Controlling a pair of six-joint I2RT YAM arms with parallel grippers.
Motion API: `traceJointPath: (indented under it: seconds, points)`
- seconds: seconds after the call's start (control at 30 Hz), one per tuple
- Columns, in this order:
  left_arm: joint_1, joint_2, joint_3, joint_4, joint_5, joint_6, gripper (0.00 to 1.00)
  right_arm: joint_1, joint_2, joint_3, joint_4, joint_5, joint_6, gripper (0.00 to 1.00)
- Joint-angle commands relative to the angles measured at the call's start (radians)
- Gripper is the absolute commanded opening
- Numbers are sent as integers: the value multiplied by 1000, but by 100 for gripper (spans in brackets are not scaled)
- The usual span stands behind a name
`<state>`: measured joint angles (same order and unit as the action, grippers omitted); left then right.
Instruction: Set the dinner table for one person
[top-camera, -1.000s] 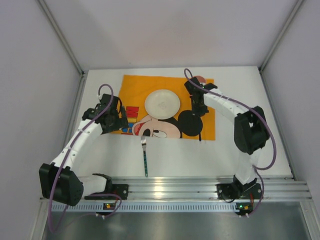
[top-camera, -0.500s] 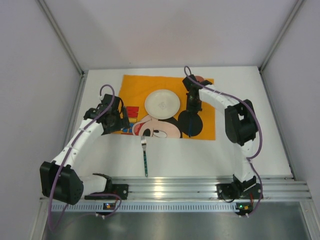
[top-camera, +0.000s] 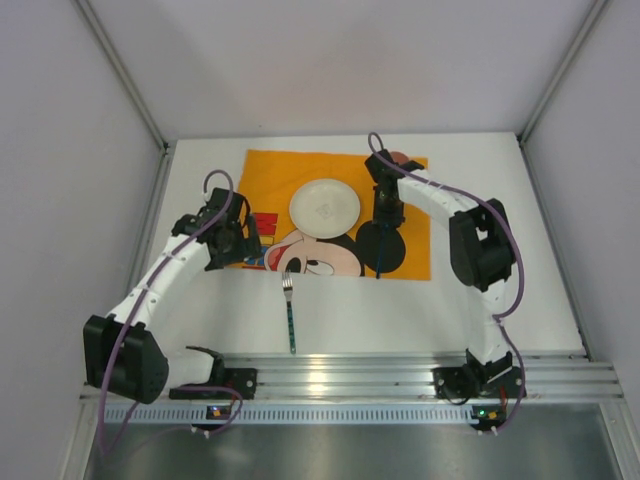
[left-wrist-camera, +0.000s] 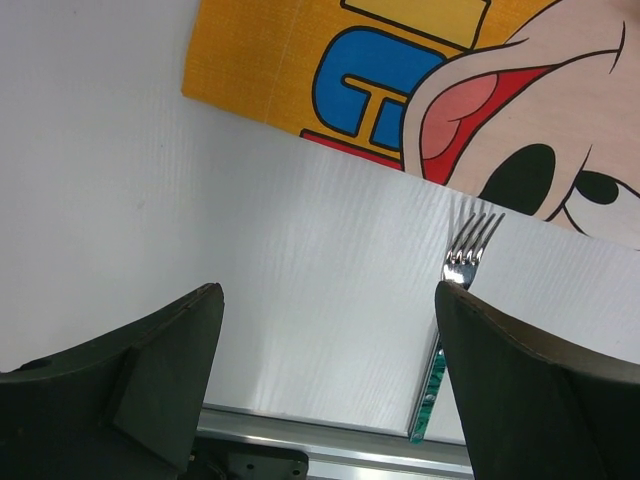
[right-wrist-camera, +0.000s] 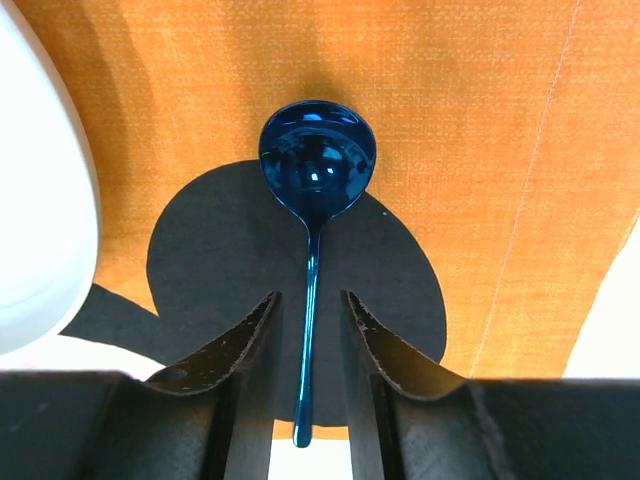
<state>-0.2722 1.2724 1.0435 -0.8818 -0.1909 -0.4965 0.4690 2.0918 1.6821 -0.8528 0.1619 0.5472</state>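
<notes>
The spoon (right-wrist-camera: 318, 160) looks placed; the right end effector (right-wrist-camera: 308, 297), released, straddles it beside the plate (top-camera: 324, 208) toward the desk's (top-camera: 470, 300) far edge. The left end effector (left-wrist-camera: 328, 290), spread empty, next needs a squared pinch on the fork (left-wrist-camera: 470, 250) nearby.

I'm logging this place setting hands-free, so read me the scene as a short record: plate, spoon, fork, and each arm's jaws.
plate: white, on the orange placemat
spoon: blue, on the placemat right of the plate, bowl away from the arms
fork: on the bare dinner table just off the placemat's near edge, tines toward it
left gripper: jaws wide open, empty, above the table left of the fork
right gripper: jaws slightly apart, straddling the spoon handle
</notes>
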Motion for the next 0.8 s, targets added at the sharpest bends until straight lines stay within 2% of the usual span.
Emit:
traceJointPath:
  seconds: [0.0,0.13,0.3,0.43,0.57,0.77]
  points:
    - [-10,4,-11,35,28,-14,91,0,-64,34,5,30,-26,30]
    - [-31,-1,-71,58,111,-23,90,16,-142,70,-37,54,-55,32]
    - [-142,8,-164,115,160,-89,88,37,-266,67,-83,77,-79,36]
    - [-300,57,-210,165,169,-160,87,42,-384,24,-103,84,-87,39]
    - [-381,120,-238,221,173,-217,86,40,-450,-31,-123,88,-96,40]
    - [-413,231,-284,286,108,-257,80,42,-521,-117,-132,93,-113,40]
